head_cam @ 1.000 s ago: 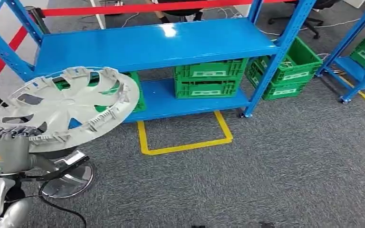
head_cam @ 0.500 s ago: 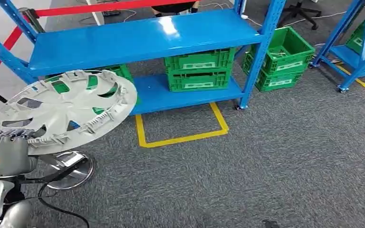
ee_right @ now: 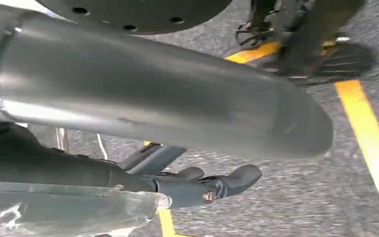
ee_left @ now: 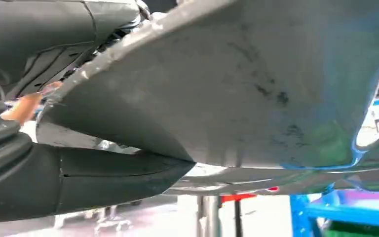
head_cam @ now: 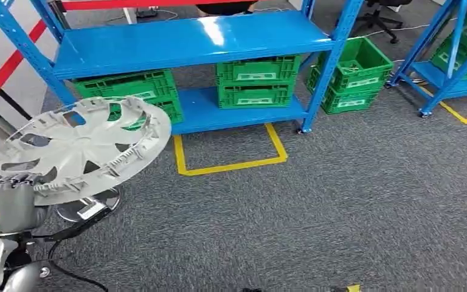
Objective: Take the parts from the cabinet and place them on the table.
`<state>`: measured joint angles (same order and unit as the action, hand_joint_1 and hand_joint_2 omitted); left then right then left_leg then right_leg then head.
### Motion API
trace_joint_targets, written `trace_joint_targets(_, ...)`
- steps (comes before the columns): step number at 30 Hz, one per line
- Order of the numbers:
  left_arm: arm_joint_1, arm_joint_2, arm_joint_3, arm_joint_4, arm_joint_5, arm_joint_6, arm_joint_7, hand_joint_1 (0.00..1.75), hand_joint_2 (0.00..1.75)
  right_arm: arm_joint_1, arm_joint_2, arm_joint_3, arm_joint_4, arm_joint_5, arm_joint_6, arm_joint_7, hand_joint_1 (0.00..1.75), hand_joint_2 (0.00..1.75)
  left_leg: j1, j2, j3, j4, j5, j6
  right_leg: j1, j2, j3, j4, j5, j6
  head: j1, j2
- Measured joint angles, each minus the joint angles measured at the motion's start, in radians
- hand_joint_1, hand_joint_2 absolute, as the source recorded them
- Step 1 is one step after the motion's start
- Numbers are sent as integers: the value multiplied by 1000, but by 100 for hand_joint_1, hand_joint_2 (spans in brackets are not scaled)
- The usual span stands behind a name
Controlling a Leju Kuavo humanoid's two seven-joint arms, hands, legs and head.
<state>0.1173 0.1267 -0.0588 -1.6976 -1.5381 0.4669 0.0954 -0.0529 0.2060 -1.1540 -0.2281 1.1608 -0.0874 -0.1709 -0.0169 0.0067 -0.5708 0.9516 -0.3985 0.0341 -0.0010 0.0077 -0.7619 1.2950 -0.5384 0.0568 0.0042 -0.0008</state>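
A pale grey plastic wheel cover [head_cam: 79,149] with curved spokes is held tilted at the left of the head view, in front of the blue cabinet rack [head_cam: 188,39]. My left hand [head_cam: 6,204] grips its near rim from below. In the left wrist view the cover's scuffed underside [ee_left: 237,89] lies over the thumb [ee_left: 103,177], which presses against it. My right hand [ee_right: 197,187] hangs over the grey carpet, its dark fingers stretched out with nothing in them.
Green crates [head_cam: 255,82] sit on the rack's bottom shelf, with more beside it [head_cam: 352,73]. A yellow floor marking [head_cam: 231,164] lies in front. A chrome stand base [head_cam: 88,207] is under the cover. A second blue rack [head_cam: 456,55] stands at the right.
The whole picture has shifted, so the camera has moved: the rack now sits higher and further left. The wheel cover stays in my left hand, slightly lower in the picture.
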Motion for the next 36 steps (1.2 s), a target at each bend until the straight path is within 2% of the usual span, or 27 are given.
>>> trace_joint_targets(1,1,-2,3,2,0,0,0,175,175,-1,0,0,0,0,0,-1,0,0,2,1,-22,1,17,-3,-2,0,12,36,29,4,0,0)
trace_joint_targets(2,2,-3,3,3,0,1,0,175,175,-1,0,0,0,0,0,-1,0,0,4,2,-45,3,34,-7,-3,0,44,30,77,8,-1,0)
trace_joint_targets(3,2,-4,4,4,0,1,0,175,175,-2,0,0,0,0,0,-2,0,0,8,2,-65,7,47,-12,-5,0,92,-7,115,13,0,0)
trace_joint_targets(4,2,-4,4,5,0,1,0,175,175,-2,0,0,0,0,0,-2,0,0,12,1,-86,14,61,-19,-8,0,166,-85,120,17,0,0)
trace_joint_targets(5,3,-4,5,5,0,1,0,175,175,-9,0,0,0,0,0,-2,0,0,10,-1,-100,24,73,-28,-10,2,245,-194,45,27,1,0)
trace_joint_targets(6,3,-4,8,5,0,1,-1,175,175,-13,0,0,-1,2,0,-3,0,0,9,0,-109,33,81,-34,-3,6,305,-309,-2,10,1,0)
trace_joint_targets(7,5,-5,10,5,0,1,-1,175,175,-12,0,0,0,3,0,-3,0,0,9,-1,-102,22,96,-35,-2,7,276,-286,12,-9,-6,0)
trace_joint_targets(9,3,-5,12,6,4,2,-3,175,175,-14,0,0,0,5,1,-7,0,0,13,-2,-106,15,114,-43,2,8,270,-284,16,-25,-2,0)
trace_joint_targets(10,2,-5,13,6,11,1,-8,175,175,-12,0,0,0,7,1,-7,0,0,15,-3,-111,16,117,-48,-5,2,261,-287,29,-39,-2,0)
trace_joint_targets(11,2,-5,18,6,18,1,-10,175,175,-12,0,0,0,10,1,-8,0,0,16,-5,-118,32,74,-55,-5,1,251,-287,38,-46,-3,0)
trace_joint_targets(12,1,-2,24,7,27,1,-13,175,175,-14,0,0,0,11,0,-8,0,0,17,-5,-128,74,11,-62,-6,0,238,-288,51,-53,-10,0)
trace_joint_targets(14,-3,4,34,8,45,1,-19,175,175,-15,0,0,0,12,0,-8,0,0,19,-4,-164,227,-108,-70,-8,1,217,-287,79,-54,-15,0)
trace_joint_targets(15,-5,6,37,10,50,2,-21,175,175,-14,0,0,0,12,0,-8,0,0,20,-4,-179,300,-135,-72,-8,0,202,-286,91,-53,-14,0)
trace_joint_targets(16,-7,7,43,11,56,2,-27,175,175,-14,0,0,0,12,0,-8,0,0,21,-4,-182,349,-138,-72,-8,0,188,-285,101,-52,-15,0)
trace_joint_targets(17,-7,10,48,12,61,2,-31,175,175,-14,0,0,0,12,0,-9,0,0,21,-4,-165,350,-118,-71,-9,0,175,-285,111,-49,-15,0)
trace_joint_targets(18,-8,12,51,12,64,2,-34,175,175,-15,0,0,0,12,0,-10,0,0,21,-4,-122,301,-88,-68,-9,0,163,-285,119,-45,-15,0)
trace_joint_targets(19,-10,14,53,12,65,2,-34,175,175,-15,0,0,0,12,0,-10,0,0,21,-4,-59,214,-63,-64,-10,1,156,-285,127,-42,-15,0)
trace_joint_targets(20,-13,16,55,12,66,2,-34,175,175,-16,0,0,0,13,0,-10,0,0,21,-4,10,116,-55,-61,-11,1,153,-285,132,-37,-15,0)
trace_joint_targets(21,-17,18,56,12,66,2,-35,175,175,-16,0,0,0,14,0,-11,0,0,19,-5,67,42,-67,-58,-7,1,149,-284,136,-31,-17,0)
trace_joint_targets(25,-22,22,60,12,67,3,-36,175,175,-16,0,0,0,15,0,-11,0,0,10,-7,57,19,-63,-42,-10,1,144,-296,163,-7,-17,0)
trace_joint_targets(26,-21,23,60,12,76,3,-38,175,175,-15,0,0,0,15,0,-11,0,0,15,-7,59,8,-58,-46,-7,1,141,-297,157,-14,-21,0)
trace_joint_targets(27,-24,22,60,13,90,3,-41,175,175,-16,0,0,0,15,0,-11,0,0,17,-8,54,8,-53,-55,-4,0,132,-305,145,-56,-14,0)
trace_joint_targets(28,-24,22,61,14,112,2,-47,175,175,-16,0,0,0,16,0,-11,0,0,16,-8,52,8,-51,-51,-1,0,131,-306,153,-72,-12,0)
trace_joint_targets(30,-24,21,67,14,161,-7,-63,175,175,-16,0,0,0,17,0,-11,0,0,13,-8,51,8,-46,-42,-1,1,130,-310,171,-98,-11,0)
trace_joint_targets(31,-24,19,73,15,185,-14,-73,175,175,-16,0,0,0,17,0,-11,0,0,11,-8,49,9,-43,-38,-1,1,130,-313,173,-101,-12,0)
trace_joint_targets(33,-24,18,77,15,209,-23,-83,175,175,-16,0,0,0,18,1,-9,0,0,8,-8,44,10,-39,-32,-5,1,130,-319,187,-80,-11,0)
trace_joint_targets(36,-25,16,85,17,237,-34,-92,175,175,-16,0,0,0,19,1,-7,0,0,5,-8,30,14,-34,-26,-12,1,134,-328,207,-18,-12,0)
